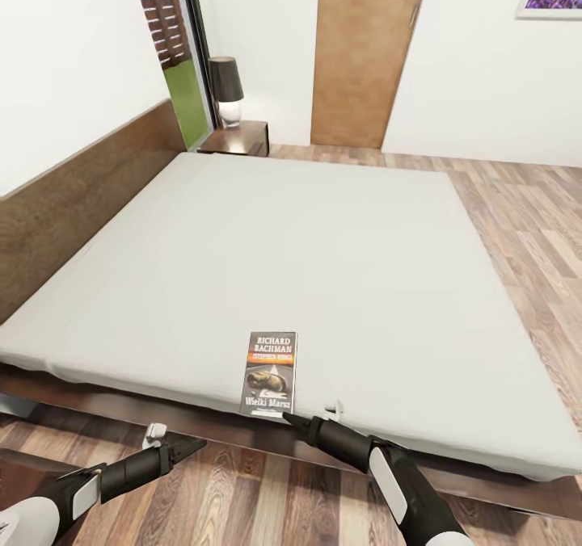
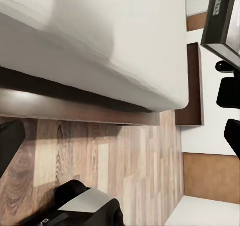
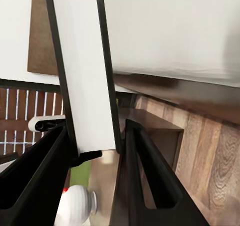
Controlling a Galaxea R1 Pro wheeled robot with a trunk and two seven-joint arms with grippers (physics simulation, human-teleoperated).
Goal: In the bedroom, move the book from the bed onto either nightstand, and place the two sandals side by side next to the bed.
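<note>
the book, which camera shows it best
The head view: the book is held up over the near edge of the bed, its cover lettering readable, with the right hand at its corner. The right wrist view shows only its white page edge between the fingers. The left wrist view catches one cropped corner.

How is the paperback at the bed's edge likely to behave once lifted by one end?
The book looks thick, but is probably still light and somewhat bendy. The right pincer straddles its narrow edge, so the far end may sag or pivot. Held in the right pincer, it seems unlikely to roll.
</note>
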